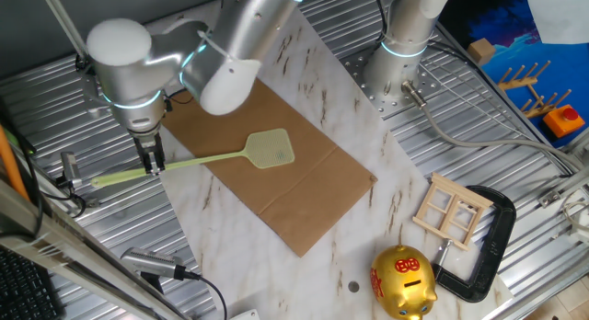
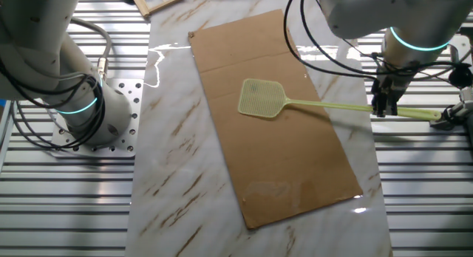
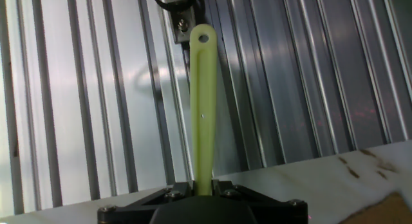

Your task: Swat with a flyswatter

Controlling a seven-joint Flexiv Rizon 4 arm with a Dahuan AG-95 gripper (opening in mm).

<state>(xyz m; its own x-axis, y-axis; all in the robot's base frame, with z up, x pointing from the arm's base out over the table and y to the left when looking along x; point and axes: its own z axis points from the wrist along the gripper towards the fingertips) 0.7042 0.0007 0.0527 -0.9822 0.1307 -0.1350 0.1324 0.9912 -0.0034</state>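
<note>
The gripper (image 1: pixel 152 160) pinches the swatter (image 1: pixel 248 153) by its handle near the tail, its mesh head over the brown sheet (image 1: pixel 304 187); a red "88" shows on the gold piggy bank.

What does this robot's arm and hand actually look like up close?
The arm is built of thick rounded tubes in brushed silver metal, with glossy white caps at the joints and thin glowing cyan rings where sections meet. Black cables loop along it in the other fixed view. The hand is small and dark, with two slim black fingers below a silver wrist. No lettering or logo is readable.
</note>
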